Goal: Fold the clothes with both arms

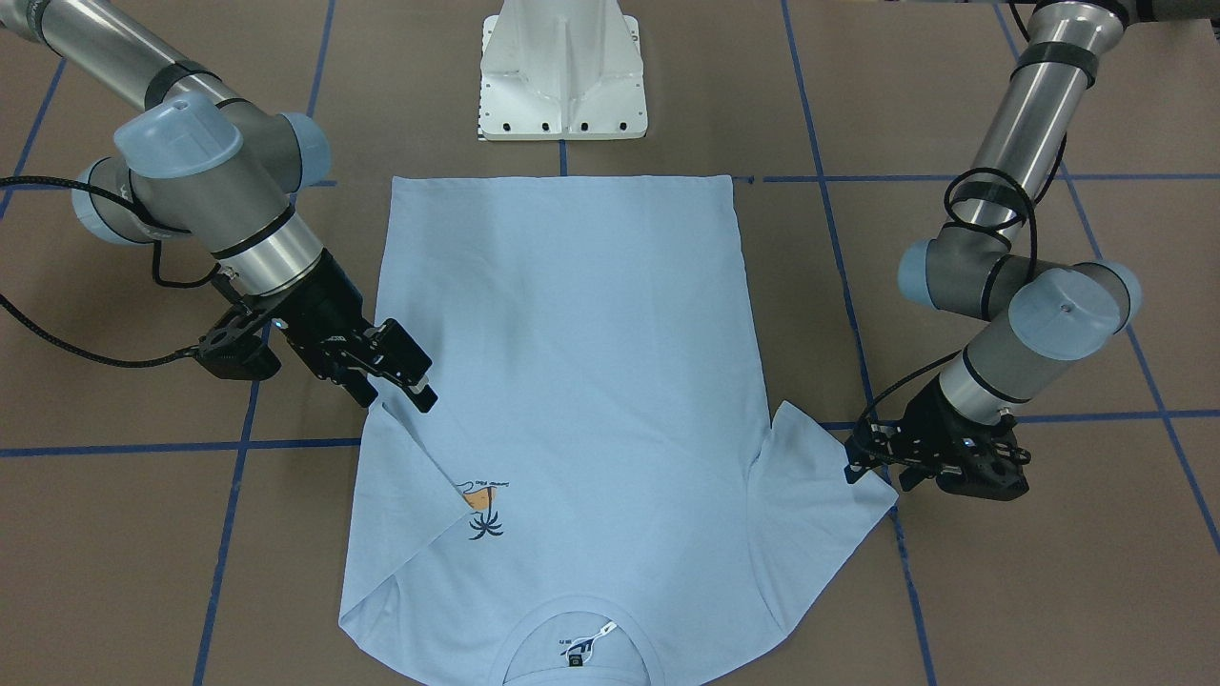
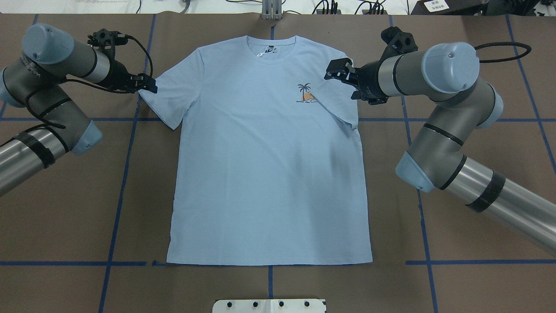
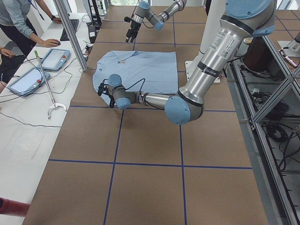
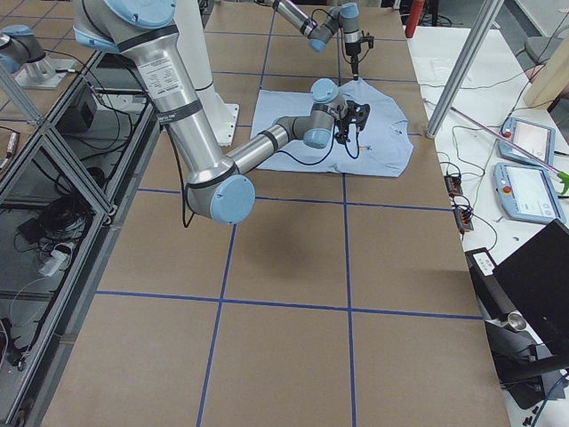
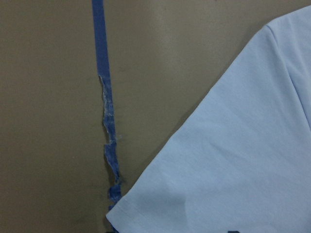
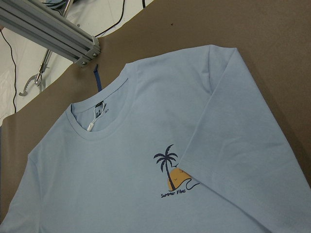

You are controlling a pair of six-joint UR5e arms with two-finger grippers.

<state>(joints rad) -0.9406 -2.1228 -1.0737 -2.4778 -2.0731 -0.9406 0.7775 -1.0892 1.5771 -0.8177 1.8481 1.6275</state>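
The brown table (image 2: pixel 65 208), crossed by blue tape lines, carries the light blue T-shirt (image 2: pixel 260 174), which lies flat and face up at the table's middle, collar (image 2: pixel 271 48) away from the robot. The right arm (image 2: pixel 438 74) reaches over the shirt's shoulder. The left arm (image 2: pixel 56 65) is low at the other side. One sleeve (image 2: pixel 336 104) lies folded inward over the chest, overlapping the palm print (image 2: pixel 305 93). Above it hovers the right pincer (image 2: pixel 335 71), spread and holding nothing. The left pincer (image 2: pixel 150 87) touches the outstretched sleeve (image 2: pixel 167 98); I cannot tell whether it grips. A white tag (image 2: pixel 262 54) sits in the collar.
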